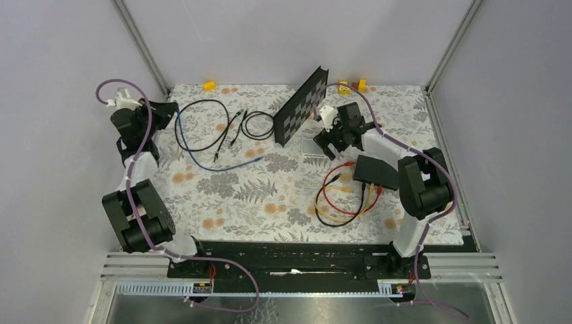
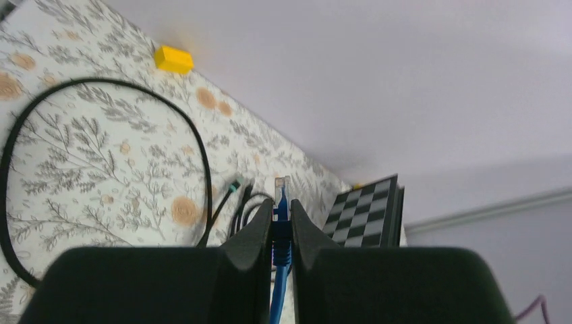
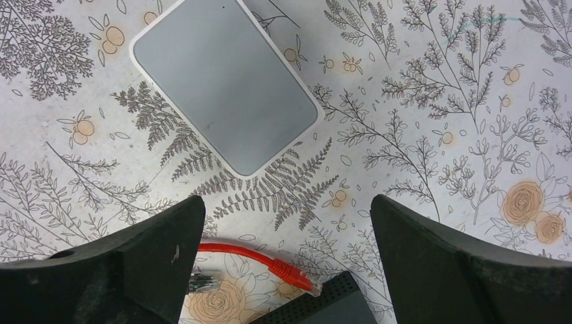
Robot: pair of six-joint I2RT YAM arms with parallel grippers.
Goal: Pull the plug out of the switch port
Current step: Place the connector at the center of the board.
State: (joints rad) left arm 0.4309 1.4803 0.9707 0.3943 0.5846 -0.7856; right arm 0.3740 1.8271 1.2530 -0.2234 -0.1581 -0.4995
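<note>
Left hand [image 2: 282,229], clamped on a blue cable [image 2: 278,277] just behind its plug [image 2: 281,183], well apart from the switch [image 1: 376,171] at the right of the counter [image 1: 270,196]. Right hand [image 3: 287,206], jaws apart, over a grey pad [image 3: 226,88] near the switch. Plug seems free: lower it gently, cable slack.

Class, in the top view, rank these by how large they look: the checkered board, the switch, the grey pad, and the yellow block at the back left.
1. checkered board, even though it is tilted
2. switch
3. grey pad
4. yellow block, clearly the smallest
</note>
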